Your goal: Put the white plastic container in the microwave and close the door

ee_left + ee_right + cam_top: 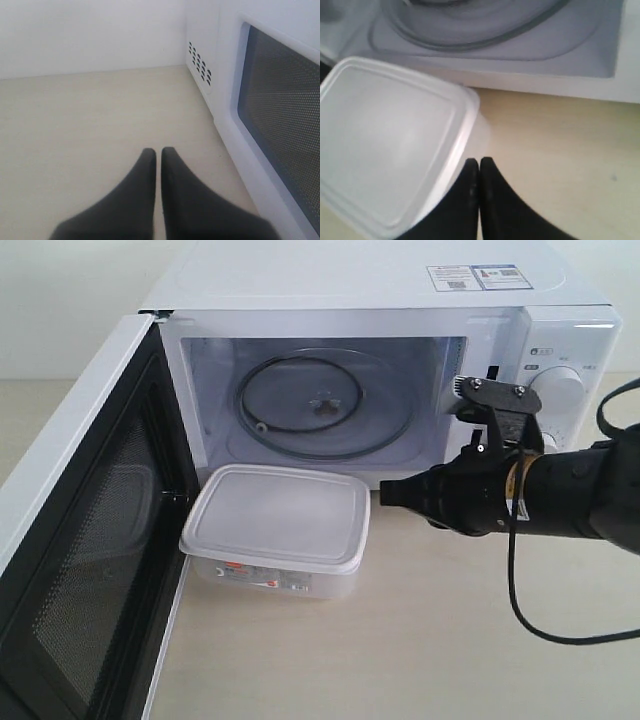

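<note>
On the pale table (440, 640), just in front of the microwave (350, 280), sits the white plastic container (275, 515), lid on, with its labelled side facing away from the oven. The door (70, 570) is swung wide open (its dark mesh window shows), and the glass turntable (325, 400) is visible inside. The right gripper (385, 494) hovers at the container's right edge, fingers pressed together and gripping nothing; whether the tips touch the box I cannot tell. The left gripper (156, 152) is low over the table beside the door's outer face, fingers likewise pressed together.
</note>
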Motion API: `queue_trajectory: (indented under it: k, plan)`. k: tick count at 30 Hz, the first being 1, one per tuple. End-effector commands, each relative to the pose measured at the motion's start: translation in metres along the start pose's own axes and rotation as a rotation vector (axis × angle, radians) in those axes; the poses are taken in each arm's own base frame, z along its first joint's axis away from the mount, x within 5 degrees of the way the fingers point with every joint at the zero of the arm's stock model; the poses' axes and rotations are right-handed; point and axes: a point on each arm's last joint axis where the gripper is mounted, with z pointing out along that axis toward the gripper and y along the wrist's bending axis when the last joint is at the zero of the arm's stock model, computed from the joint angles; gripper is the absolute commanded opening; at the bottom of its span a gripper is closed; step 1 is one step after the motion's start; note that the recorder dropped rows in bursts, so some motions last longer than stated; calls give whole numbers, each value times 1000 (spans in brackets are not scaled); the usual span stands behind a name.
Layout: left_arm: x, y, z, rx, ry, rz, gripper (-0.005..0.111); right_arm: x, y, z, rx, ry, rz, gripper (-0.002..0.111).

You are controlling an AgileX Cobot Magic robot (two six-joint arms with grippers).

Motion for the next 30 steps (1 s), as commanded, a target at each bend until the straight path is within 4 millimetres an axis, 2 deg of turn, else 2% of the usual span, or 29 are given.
queue_trajectory:
  k: [1,6,7,9,11,16,22,26,30]
  plan:
    - [1,0,0,0,0,-5,4,13,15,-8,-181,43,-3,1]
    - [1,0,0,0,0,-5,4,31,14,-12,-214,112,-27,17]
    - [1,0,0,0,0,-5,4,35,12,-13,-211,120,-50,17]
    - [1,0,0,0,0,-5,4,39,10,-14,-212,124,-89,13]
    - [1,0,0,0,0,-5,4,38,6,-14,-226,108,-76,-1]
    - [1,0,0,0,0,-5,4,19,-19,-23,-265,0,62,0]
    - [1,0,0,0,0,-5,4,8,-34,-39,-416,-43,196,0]
    - [1,0,0,0,0,-5,4,15,-36,-35,-439,6,215,0]
    - [1,0,0,0,0,-5,4,30,-39,-18,-558,63,288,0]
